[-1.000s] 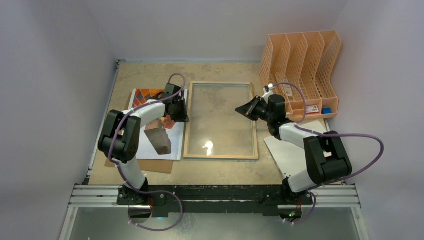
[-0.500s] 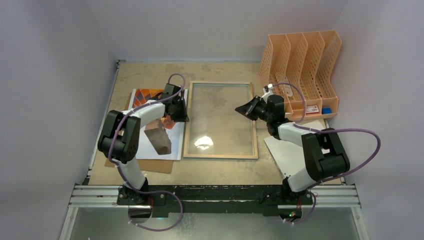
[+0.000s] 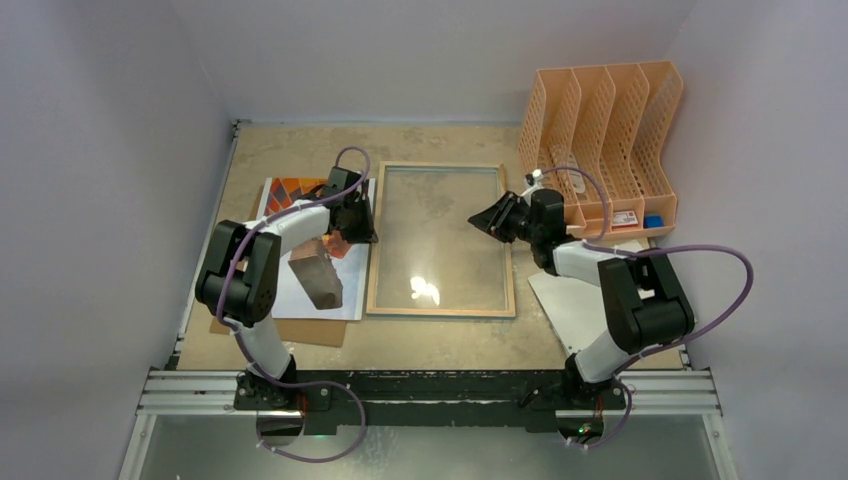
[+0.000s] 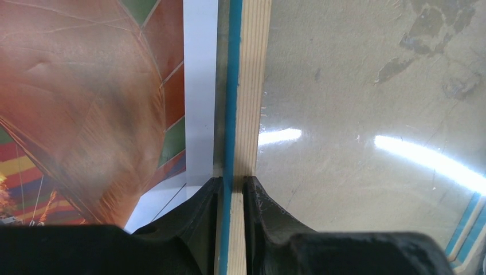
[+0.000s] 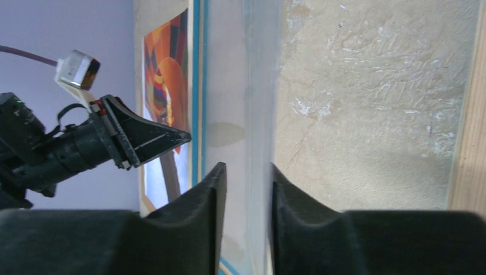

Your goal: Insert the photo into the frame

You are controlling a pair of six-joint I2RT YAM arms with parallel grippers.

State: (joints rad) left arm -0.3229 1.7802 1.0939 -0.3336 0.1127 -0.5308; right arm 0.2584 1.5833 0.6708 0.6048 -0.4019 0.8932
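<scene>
The frame (image 3: 440,313) lies flat in the middle of the table, pale wood rear up, with its glass pane showing the table through it. My left gripper (image 3: 358,232) is shut on the frame's left rail (image 4: 249,86), blue face and wood pinched between its jaws (image 4: 233,180). The photo (image 3: 290,190), a striped balloon print (image 4: 86,86), lies just left of that rail under the left arm. My right gripper (image 3: 482,218) hovers at the frame's right side. Its jaws (image 5: 247,169) stand apart around a pale pane edge without pinching it.
A brown backing board (image 3: 300,330) lies under the photo. The peach file organiser (image 3: 600,110) stands at the back right. A white sheet (image 3: 575,300) lies under the right arm. Grey walls close in on both sides.
My right gripper's jaws have parted from shut. The right elbow has shifted slightly left, and the glare on the glass has moved. The left gripper has kept its grip.
</scene>
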